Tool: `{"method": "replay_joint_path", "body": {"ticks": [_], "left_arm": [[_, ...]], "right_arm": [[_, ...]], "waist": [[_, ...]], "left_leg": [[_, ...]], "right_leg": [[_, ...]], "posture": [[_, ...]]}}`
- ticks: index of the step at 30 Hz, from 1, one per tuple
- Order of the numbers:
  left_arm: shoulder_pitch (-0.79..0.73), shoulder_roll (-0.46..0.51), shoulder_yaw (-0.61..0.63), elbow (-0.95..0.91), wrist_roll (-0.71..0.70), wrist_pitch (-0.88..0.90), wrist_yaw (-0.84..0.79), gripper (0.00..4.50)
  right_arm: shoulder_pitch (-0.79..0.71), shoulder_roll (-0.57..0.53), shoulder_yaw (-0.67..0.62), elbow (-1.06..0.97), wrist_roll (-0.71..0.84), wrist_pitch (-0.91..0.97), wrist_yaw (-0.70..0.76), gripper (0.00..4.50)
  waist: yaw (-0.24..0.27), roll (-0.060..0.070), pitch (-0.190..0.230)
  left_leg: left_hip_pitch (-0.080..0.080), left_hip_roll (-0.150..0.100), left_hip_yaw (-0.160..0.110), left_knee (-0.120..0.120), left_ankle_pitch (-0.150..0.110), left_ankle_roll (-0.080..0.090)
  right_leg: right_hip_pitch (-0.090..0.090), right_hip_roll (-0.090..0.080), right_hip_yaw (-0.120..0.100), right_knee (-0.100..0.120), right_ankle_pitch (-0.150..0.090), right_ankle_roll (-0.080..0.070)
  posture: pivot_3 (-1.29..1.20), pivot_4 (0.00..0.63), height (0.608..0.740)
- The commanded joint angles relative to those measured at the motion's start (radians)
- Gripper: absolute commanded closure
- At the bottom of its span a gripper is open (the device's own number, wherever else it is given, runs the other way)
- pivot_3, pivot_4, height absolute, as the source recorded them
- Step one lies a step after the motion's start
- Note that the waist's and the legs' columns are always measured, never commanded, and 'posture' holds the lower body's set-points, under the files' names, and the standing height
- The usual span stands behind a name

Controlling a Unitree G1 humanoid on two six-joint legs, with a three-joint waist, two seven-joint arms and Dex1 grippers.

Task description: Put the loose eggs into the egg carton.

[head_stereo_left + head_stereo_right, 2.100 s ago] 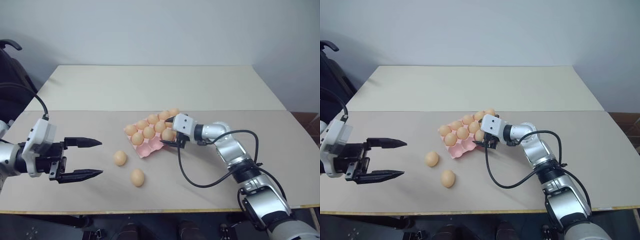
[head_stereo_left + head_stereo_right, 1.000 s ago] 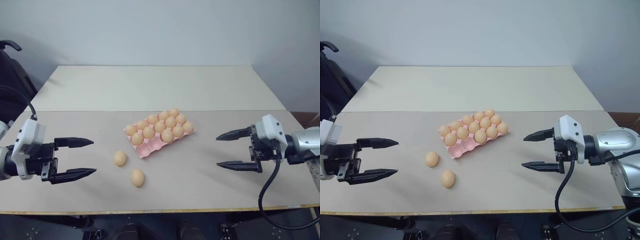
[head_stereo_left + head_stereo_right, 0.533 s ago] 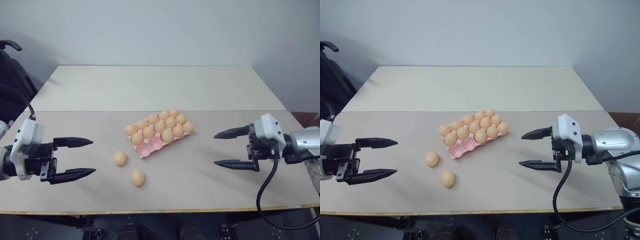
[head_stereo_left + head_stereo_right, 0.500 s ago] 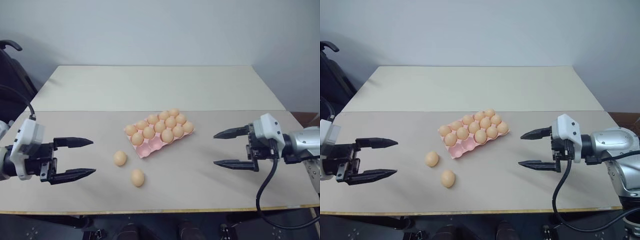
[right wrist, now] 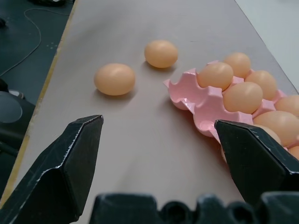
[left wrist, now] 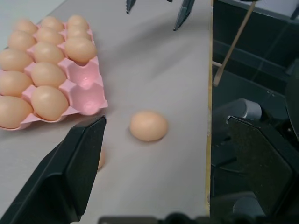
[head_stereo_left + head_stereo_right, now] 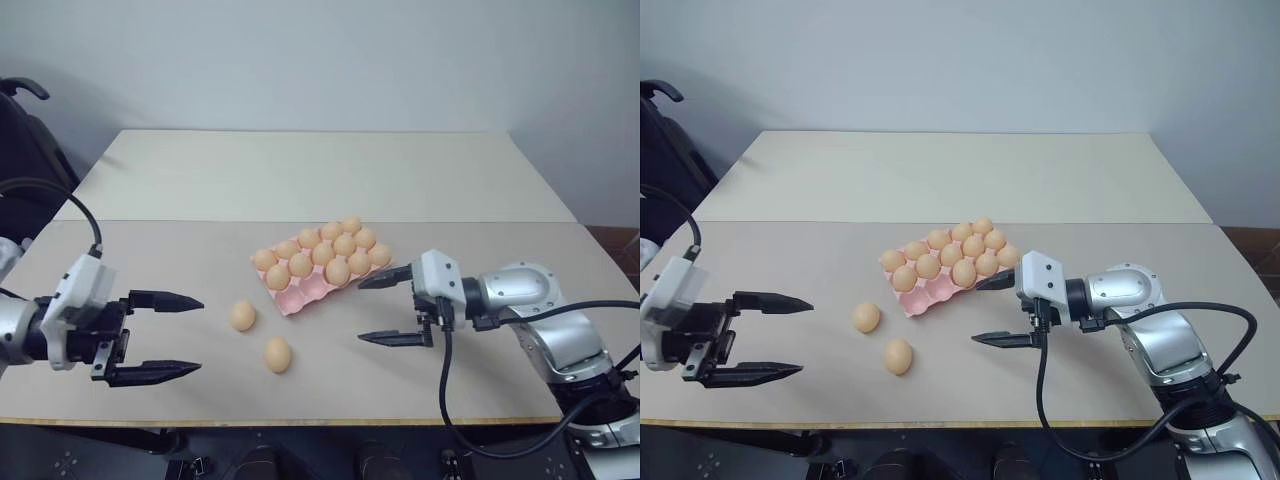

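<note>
Overhead, the carton (image 7: 320, 270) sits mid-table (image 7: 300, 180), holding thirteen eggs with empty cups at its near-left end. Two loose eggs (image 7: 241, 316) (image 7: 277, 354) lie just left of and in front of it. The left tool (image 7: 165, 337) hangs open, empty, well left of them; the right tool (image 7: 388, 309) hangs open, empty, just right of the carton.

From the left wrist, one egg (image 6: 148, 125) lies between the fingers (image 6: 70, 172), beside the carton (image 6: 88, 88).

From the right wrist, both eggs (image 5: 114, 79) (image 5: 160, 53) lie past the carton's corner (image 5: 187, 91).

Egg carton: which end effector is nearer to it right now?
Right. The right end effector hangs open just beside the egg carton's right edge; the left end effector is open, well off to its left, beyond the two loose eggs.
</note>
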Motion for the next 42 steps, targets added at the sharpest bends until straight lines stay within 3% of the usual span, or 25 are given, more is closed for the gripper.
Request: {"method": "replay_joint_path", "body": {"ticks": [1,6,16,21,26,33,38,42], "left_arm": [[-0.031,-0.027,-0.138,-0.054,0.117,-0.100,0.049,0.00],[-0.101,-0.064,-0.265,-0.022,0.185,-0.164,0.062,0.00],[-0.254,-0.178,-0.556,0.083,0.458,-0.326,0.149,0.00],[-0.323,-0.233,-0.645,0.162,0.562,-0.391,0.191,0.00],[-0.347,-0.272,-0.671,0.201,0.577,-0.403,0.198,0.00],[-0.361,-0.278,-0.668,0.230,0.574,-0.432,0.190,1.97],[-0.378,-0.260,-0.627,0.204,0.483,-0.380,0.139,1.97],[-0.462,-0.310,-0.541,0.172,0.293,-0.208,0.159,1.97]], "right_arm": [[-0.014,-0.014,-0.034,-0.024,0.022,-0.016,0.012,0.07],[-0.018,-0.037,-0.049,-0.025,0.030,-0.015,0.031,0.07],[0.006,-0.089,-0.101,-0.056,0.061,0.007,0.018,0.07],[0.019,-0.106,-0.128,-0.073,0.067,0.022,0.008,0.07],[0.043,-0.129,-0.166,-0.101,0.094,0.045,0.001,0.07],[0.063,-0.149,-0.196,-0.116,0.113,0.062,-0.015,0.00],[0.070,-0.153,-0.212,-0.115,0.127,0.068,-0.020,0.00],[0.064,-0.150,-0.218,-0.102,0.133,0.065,-0.031,0.00]], "waist": [[0.001,0.000,0.000],[-0.001,0.000,0.000],[-0.001,0.000,0.000],[-0.002,0.000,0.000],[-0.001,0.000,0.000],[-0.001,0.000,0.000],[-0.001,0.000,0.000],[0.000,0.000,0.000]], "left_leg": [[0.000,0.000,0.000,0.000,0.000,0.000],[0.000,0.000,0.000,0.000,0.000,0.000],[0.000,0.000,0.000,0.000,0.000,0.000],[0.000,-0.001,0.000,0.001,0.000,0.000],[-0.001,-0.001,-0.001,0.001,0.000,0.000],[0.000,-0.001,-0.001,0.002,0.000,0.000],[-0.001,-0.001,-0.001,0.002,0.000,0.000],[-0.001,-0.001,-0.001,0.002,0.000,0.000]], "right_leg": [[0.000,0.000,0.000,0.000,0.000,0.000],[0.000,0.000,0.000,0.001,0.000,0.000],[0.000,0.000,0.000,0.000,0.000,0.000],[0.001,0.000,0.000,0.001,0.000,0.000],[0.000,0.000,0.000,0.001,0.000,0.000],[0.001,0.000,0.000,0.001,0.000,0.000],[0.001,0.000,0.000,0.001,0.000,0.000],[0.001,0.000,0.000,0.001,0.000,0.000]], "posture": [[0.00,0.150,0.740],[0.00,0.150,0.740],[0.00,0.150,0.740],[0.00,0.150,0.740],[0.00,0.150,0.740],[0.00,0.150,0.740],[0.00,0.150,0.740],[0.00,0.150,0.740]]}}
